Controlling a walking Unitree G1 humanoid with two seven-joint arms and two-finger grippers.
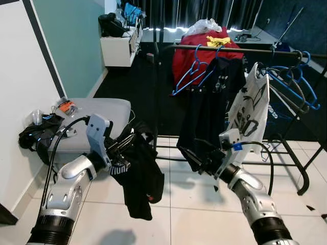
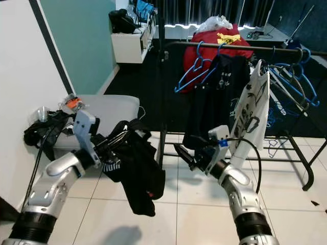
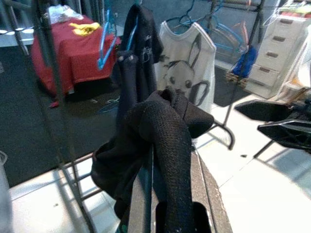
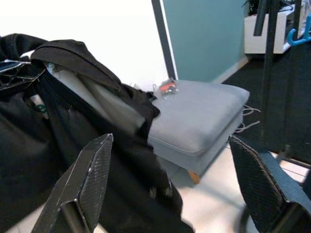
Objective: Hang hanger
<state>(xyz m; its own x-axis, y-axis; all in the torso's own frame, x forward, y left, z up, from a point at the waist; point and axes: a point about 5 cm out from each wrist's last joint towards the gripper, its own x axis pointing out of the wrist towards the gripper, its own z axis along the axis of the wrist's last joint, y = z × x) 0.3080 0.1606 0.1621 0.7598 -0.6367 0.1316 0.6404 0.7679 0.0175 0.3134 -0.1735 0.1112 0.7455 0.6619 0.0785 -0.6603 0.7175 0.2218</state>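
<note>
- A black garment (image 1: 137,173) is held up by the left gripper (image 1: 122,145), at about 8 o'clock in the head views.
- In the left wrist view the cloth is seen bunched over and between the fingers (image 3: 141,204), which are clamped on it. A hanger inside the cloth cannot be made out.
- The garment's long axis runs vertically; its free end hangs toward 6 o'clock, above the white tiled floor (image 1: 194,219).
- The right gripper (image 1: 196,155) is held at about 5 o'clock, just beside the garment, not touching it.
- Its jaws are spread wide, with nothing between the fingers (image 4: 87,179).
- The clothes rail (image 1: 245,50) spans 12 to 3 o'clock, carrying a dark shirt (image 1: 214,97), a white printed shirt (image 1: 250,109) and blue hangers (image 1: 294,84).
- A grey ottoman (image 1: 97,120) is seen at 9 o'clock.
</note>
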